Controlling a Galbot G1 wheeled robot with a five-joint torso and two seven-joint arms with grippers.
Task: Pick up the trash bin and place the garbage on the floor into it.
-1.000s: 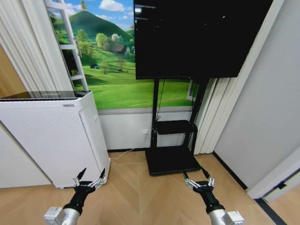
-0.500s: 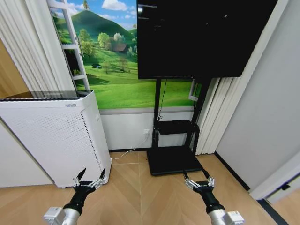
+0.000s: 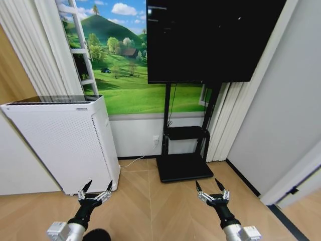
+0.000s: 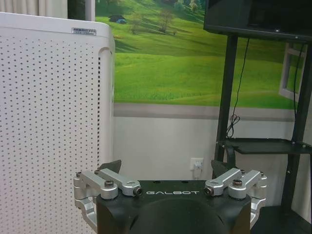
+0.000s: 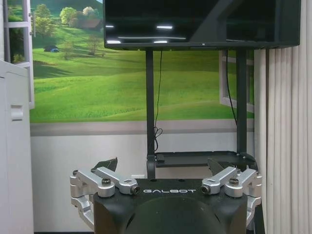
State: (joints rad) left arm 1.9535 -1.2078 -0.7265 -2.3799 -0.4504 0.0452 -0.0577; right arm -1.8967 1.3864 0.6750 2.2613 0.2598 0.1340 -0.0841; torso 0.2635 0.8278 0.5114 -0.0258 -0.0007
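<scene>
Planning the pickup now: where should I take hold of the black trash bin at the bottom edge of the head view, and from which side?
Grip the trash bin by its rim, coming from above with the open left gripper, which hangs just beyond it. Just a rounded black sliver of it is visible beside that arm, so this is tentative.

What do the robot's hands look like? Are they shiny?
Partly. Each end effector, left and right, has a black body with shiny silver metal links bolted on, ending in pointed black fingertips. White letters spelling GALBOT mark the front. The arms are black, then silver-grey lower down.
</scene>
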